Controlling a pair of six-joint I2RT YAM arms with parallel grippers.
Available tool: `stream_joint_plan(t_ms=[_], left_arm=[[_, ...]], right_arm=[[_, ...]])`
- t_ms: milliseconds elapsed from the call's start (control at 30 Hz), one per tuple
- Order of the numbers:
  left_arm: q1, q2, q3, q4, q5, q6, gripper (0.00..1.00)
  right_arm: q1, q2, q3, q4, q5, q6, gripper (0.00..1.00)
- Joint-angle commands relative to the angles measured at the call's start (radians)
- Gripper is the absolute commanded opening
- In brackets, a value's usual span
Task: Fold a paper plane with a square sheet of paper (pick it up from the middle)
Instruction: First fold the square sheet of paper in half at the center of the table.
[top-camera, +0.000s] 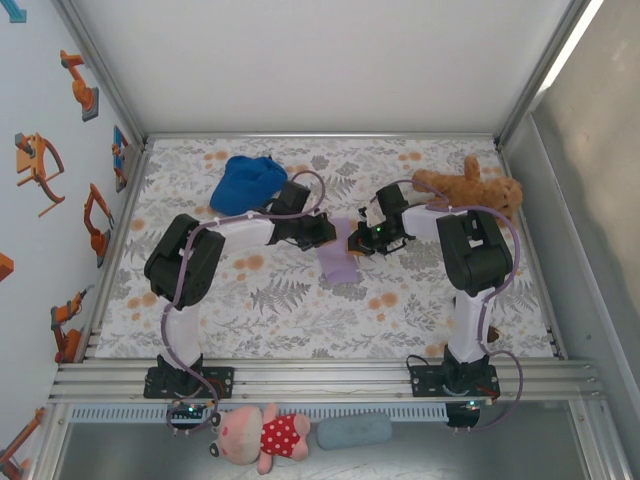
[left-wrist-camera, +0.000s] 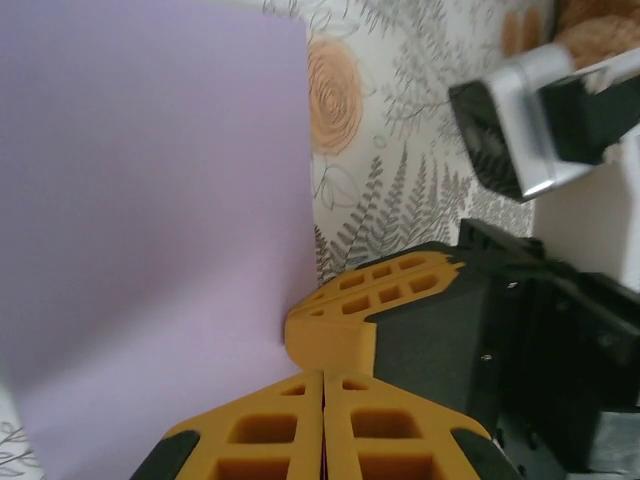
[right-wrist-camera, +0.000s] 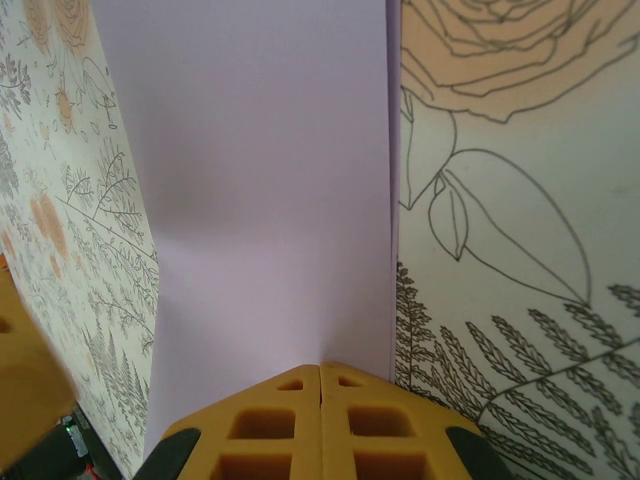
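Nearest of all, outside the table's front rail and well to the near side of the thin lavender sheet of paper (top-camera: 338, 264), lie a pink plush doll in a red spotted dress (top-camera: 258, 435) and, just beside it, a grey-blue oblong cushion (top-camera: 354, 431).

Past the rail comes the flat tabletop under a pale cloth printed with grey ferns and orange roses (top-camera: 300, 315). The paper sits near the middle of it. From above it shows as a narrow strip running near to far, with its near end free of both arms.

The two arms meet near the paper's middle. The left gripper (top-camera: 330, 232) reaches in from the left arm's side. In its wrist view, its orange ribbed fingers (left-wrist-camera: 260, 430) are pressed together with no gap, and the paper (left-wrist-camera: 150, 220) runs down to their tips, lying just below them. The right gripper (top-camera: 356, 242) comes in from the opposite side. Its own fingers (right-wrist-camera: 260, 425) are likewise tight together, and the paper (right-wrist-camera: 260, 180) runs straight into their seam, clamped.

Farthest back, a crumpled blue fabric cap (top-camera: 248, 182) lies beyond the paper on the left arm's side. A brown teddy bear (top-camera: 470, 187) lies beyond it on the right arm's side. Both are well apart from the paper.
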Motion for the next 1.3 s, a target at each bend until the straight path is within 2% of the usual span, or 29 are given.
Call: stream_joint_plan(t_ms=[0, 467, 800, 1000, 1267], left_arm=[[0.002, 0.028, -0.005, 0.007, 0.027, -0.03, 0.09], [0.023, 0.064, -0.043, -0.149, 0.014, 0.021, 0.09], [0.077, -0.023, -0.178, -0.108, 0.007, 0.056, 0.08], [0.057, -0.119, -0.189, -0.017, 0.042, 0.007, 0.08], [0.012, -0.057, -0.158, 0.071, 0.09, -0.07, 0.08]], right_arm=[[-0.009, 0.124, -0.07, -0.111, 0.271, -0.019, 0.0], [-0.008, 0.135, -0.069, -0.126, 0.304, -0.02, 0.0], [-0.008, 0.145, -0.062, -0.131, 0.308, -0.019, 0.0], [-0.008, 0.14, -0.062, -0.131, 0.299, -0.017, 0.0], [-0.008, 0.141, -0.061, -0.131, 0.303, -0.016, 0.0]])
